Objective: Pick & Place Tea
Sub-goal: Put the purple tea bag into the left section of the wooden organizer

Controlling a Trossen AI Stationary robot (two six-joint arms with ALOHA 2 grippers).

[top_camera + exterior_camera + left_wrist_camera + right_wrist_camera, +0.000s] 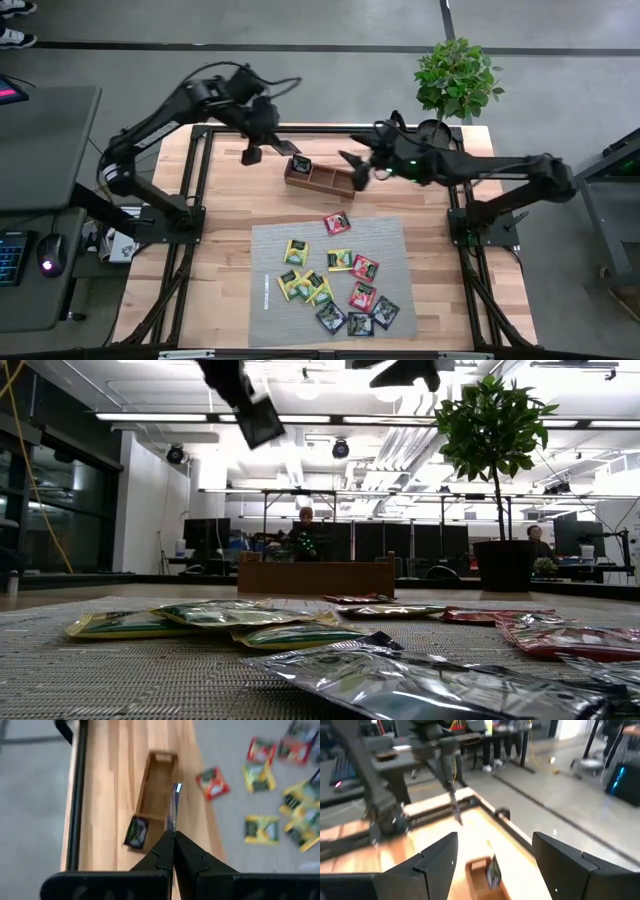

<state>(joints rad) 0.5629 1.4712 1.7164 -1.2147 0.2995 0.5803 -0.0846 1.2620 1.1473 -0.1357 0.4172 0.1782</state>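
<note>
The left end effector (268,150) is hovering at 10 o'clock of the wooden tray (322,178), pinched tight on a black sachet (175,800). The right end effector (352,166) is spreading wide over the tray's 3 o'clock end. Flat foil sachets (340,285) are lying scattered across the woven grey mat (390,240) on the slatted bench (230,200); a potted plant (457,75) is standing at 1 o'clock.

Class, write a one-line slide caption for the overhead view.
Left claw holds a tea sachet beside the wooden tray; right claw hangs open over it.

Bright overhead strip lighting, blurred wrist views
</note>
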